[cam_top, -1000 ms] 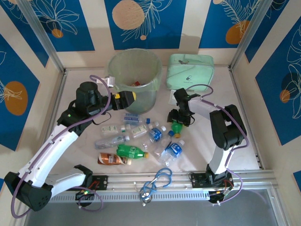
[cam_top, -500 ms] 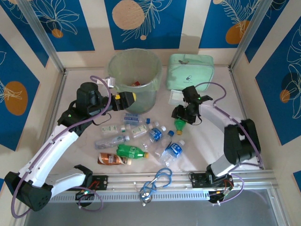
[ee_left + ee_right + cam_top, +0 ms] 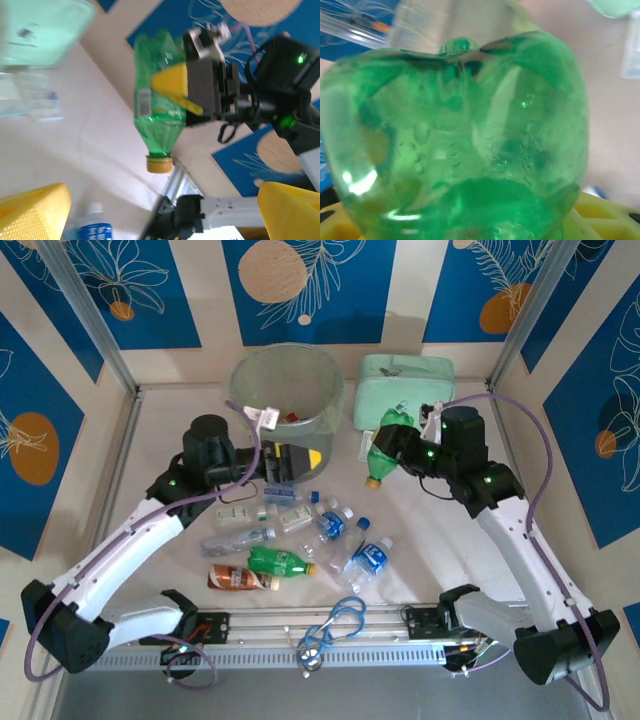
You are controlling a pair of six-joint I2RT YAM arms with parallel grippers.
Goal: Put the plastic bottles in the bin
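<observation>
My right gripper (image 3: pixel 393 448) is shut on a green bottle (image 3: pixel 384 446) with a yellow cap, held in the air with the cap down, right of the bin (image 3: pixel 287 390). The left wrist view shows that green bottle (image 3: pixel 159 107) between the right gripper's yellow fingers (image 3: pixel 172 85). In the right wrist view the green bottle (image 3: pixel 465 145) sits close against the camera. My left gripper (image 3: pixel 291 463) hangs open in front of the bin, above the bottles. Its jaws stand wide apart in the left wrist view, nothing between them (image 3: pixel 165 205). Several bottles lie on the table: a green one (image 3: pixel 280 562), a brown-orange one (image 3: pixel 240 580), and clear blue-labelled ones (image 3: pixel 371 558).
A flat mint-green zip case (image 3: pixel 405 390) lies behind the right gripper. A blue cord loop (image 3: pixel 335 625) rests on the front rail. Blue caps (image 3: pixel 363 522) sit on some of the bottles. A red item shows inside the bin.
My right arm has lifted the green bottle off the table and swung it up and back. My left gripper has moved right and slightly down in front of the bin.
</observation>
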